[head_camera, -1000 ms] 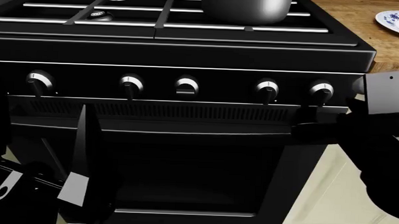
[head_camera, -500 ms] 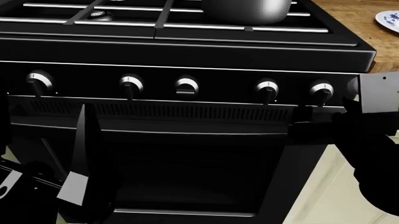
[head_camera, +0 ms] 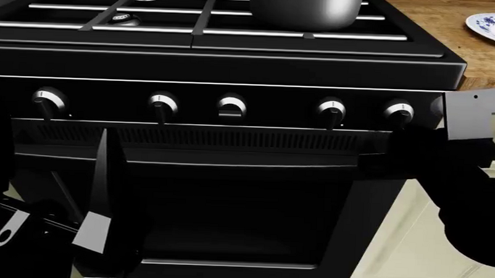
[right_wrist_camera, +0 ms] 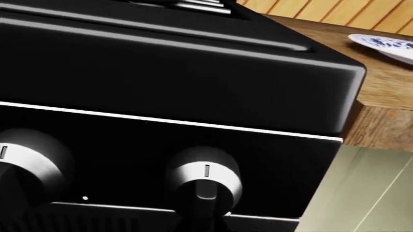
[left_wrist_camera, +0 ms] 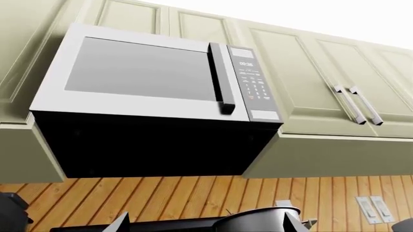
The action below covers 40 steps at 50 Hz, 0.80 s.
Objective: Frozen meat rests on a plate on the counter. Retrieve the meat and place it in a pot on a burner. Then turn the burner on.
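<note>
Right pincer (head_camera: 377, 157): dark, low against the stove front, reaching in from the right just below the row of knobs, with its tip under the two rightmost knobs; its fingers merge with the black panel, so I cannot tell whether they are spread or pressed together. Its wrist view looks close at the stove's right corner, with the rightmost knob (right_wrist_camera: 203, 177) in the middle and the next knob (right_wrist_camera: 26, 162) partly cut off at the edge; the pincer's dark fingertips show at the bottom edge. Left pincer (head_camera: 97, 195): low at the left in front of the oven door (head_camera: 228, 212), one grey blade-like finger pointing up; second finger not made out, state cannot be told. Its wrist camera points upward at a microwave (left_wrist_camera: 158, 79) under pale green cabinets (left_wrist_camera: 310, 72), with wood-slat wall below. Pot (head_camera: 306, 8): on the stove's front-right grate, only its lower steel wall in the head view; rim also shows at the edge of the left wrist view (left_wrist_camera: 258, 215). It stands well above and behind the right pincer. Plate (head_camera: 492, 27): on the worktop (head_camera: 433, 34) to the right of the stove, well apart from both pincers, cut by the frame edge; also seen in the right wrist view (right_wrist_camera: 384, 43). Meat: not visible on the part of the plate shown; pot interior hidden.
</note>
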### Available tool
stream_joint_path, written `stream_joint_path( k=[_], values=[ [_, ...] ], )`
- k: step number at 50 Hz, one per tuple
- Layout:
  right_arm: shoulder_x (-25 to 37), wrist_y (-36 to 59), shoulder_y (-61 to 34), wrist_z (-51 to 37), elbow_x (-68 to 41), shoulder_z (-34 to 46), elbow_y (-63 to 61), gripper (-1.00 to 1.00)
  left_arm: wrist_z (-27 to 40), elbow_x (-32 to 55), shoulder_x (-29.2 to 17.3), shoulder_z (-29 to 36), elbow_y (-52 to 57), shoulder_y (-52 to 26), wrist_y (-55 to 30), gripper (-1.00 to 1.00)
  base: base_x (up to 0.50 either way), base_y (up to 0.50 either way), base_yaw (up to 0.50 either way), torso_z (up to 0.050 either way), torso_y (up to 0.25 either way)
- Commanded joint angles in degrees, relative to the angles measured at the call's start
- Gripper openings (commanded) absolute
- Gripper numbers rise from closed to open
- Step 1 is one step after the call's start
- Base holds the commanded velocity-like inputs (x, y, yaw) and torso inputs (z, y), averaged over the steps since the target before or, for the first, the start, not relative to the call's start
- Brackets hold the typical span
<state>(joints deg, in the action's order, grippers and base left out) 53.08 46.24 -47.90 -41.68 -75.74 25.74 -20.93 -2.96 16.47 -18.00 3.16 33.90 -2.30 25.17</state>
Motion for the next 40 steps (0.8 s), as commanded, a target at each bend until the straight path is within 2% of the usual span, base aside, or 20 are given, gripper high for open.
stream_joint_path(
  k=[1, 40],
  values=[
    [-0.1, -0.2, -0.1, 0.3, -0.1, 0.1, -0.2, -1.0, 0.2, -0.1, -0.2, 0.2, -0.1, 0.0, 0.1, 1.0, 0.0, 0.0, 0.0, 0.0, 0.0],
    [-0.4, 4.1, -5.2, 4.4, 5.3, 4.8, 0.0, -1.0, 0.9, 0.0, -0.8, 0.7, -1.3, -0.3, 0.5, 1.0, 0.0, 0.0, 0.0, 0.0, 0.0]
  ],
)
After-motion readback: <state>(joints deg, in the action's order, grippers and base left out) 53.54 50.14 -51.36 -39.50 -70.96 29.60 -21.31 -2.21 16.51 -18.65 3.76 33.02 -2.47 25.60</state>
